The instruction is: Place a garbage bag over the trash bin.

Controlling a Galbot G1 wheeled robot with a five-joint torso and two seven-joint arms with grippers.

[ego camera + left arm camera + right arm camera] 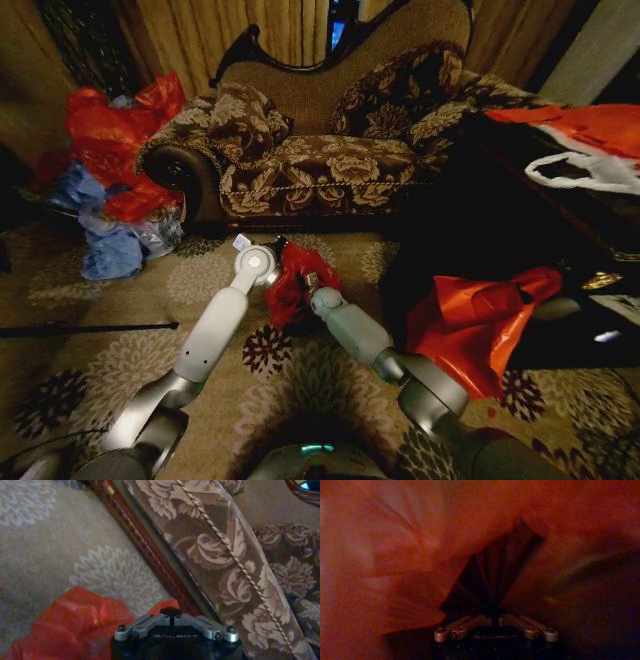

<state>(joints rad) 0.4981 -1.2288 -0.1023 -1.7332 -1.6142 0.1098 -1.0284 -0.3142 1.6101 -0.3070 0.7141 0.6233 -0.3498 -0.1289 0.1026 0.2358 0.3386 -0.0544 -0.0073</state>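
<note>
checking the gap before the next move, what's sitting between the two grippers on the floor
In the head view, the crinkly red garbage bag sits between the left gripper and the right gripper, bunched over something dark, on the patterned carpet.

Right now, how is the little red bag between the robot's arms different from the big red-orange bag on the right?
The garbage bag is small and crumpled into a bunch; the larger red-orange bag spreads out wide and flatter. The garbage bag sits low over the carpet between the left gripper and right gripper; the larger bag hangs against dark furniture, touched by neither. The larger bag has a handle hole. Both are shiny plastic.
</note>
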